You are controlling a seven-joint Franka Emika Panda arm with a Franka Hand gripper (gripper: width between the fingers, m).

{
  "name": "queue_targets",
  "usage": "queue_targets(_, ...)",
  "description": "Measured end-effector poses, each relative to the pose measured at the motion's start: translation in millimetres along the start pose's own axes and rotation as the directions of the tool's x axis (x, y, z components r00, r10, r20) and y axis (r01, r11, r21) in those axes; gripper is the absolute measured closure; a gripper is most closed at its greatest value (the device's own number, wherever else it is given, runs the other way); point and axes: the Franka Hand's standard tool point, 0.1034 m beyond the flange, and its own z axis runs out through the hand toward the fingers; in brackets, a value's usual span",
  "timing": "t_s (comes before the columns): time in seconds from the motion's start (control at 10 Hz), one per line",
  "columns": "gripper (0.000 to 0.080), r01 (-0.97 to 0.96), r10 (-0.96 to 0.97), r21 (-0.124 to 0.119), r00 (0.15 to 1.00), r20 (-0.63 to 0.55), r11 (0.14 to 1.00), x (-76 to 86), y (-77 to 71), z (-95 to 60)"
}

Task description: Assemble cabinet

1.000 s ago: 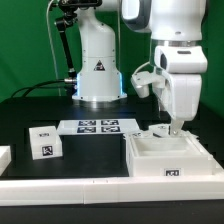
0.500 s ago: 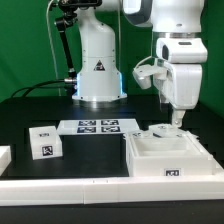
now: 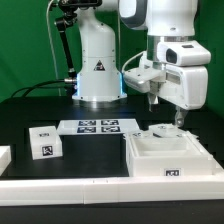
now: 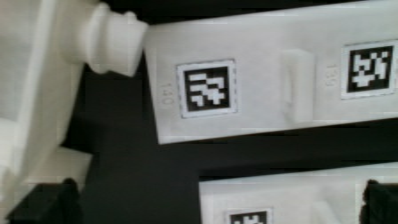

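Note:
The large white cabinet frame lies at the front of the exterior view's right, a marker on its front face. A small white part sits just behind it. A small white drawer box with markers stands at the left. My gripper hangs above the frame's back edge, apart from it and holding nothing. In the wrist view the gripper is open, its dark fingertips far apart. A white tagged part lies below them.
The marker board lies between the drawer box and the frame. The white robot pedestal stands behind it. Another white piece sits at the far left edge.
The gripper has moved a little at the same height and the hand has tilted. The parts on the table have not moved.

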Motion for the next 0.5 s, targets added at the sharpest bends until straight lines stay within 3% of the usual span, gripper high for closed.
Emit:
queue_targets(0.1,0.0003,-0.012,0.012,0.005,1.000,-0.001,1.000,5.6,-3.8,0.2)
queue_targets(0.5,0.0003,-0.021,0.021,0.008,1.000,-0.003,1.000,2.8,-4.7,2.0)
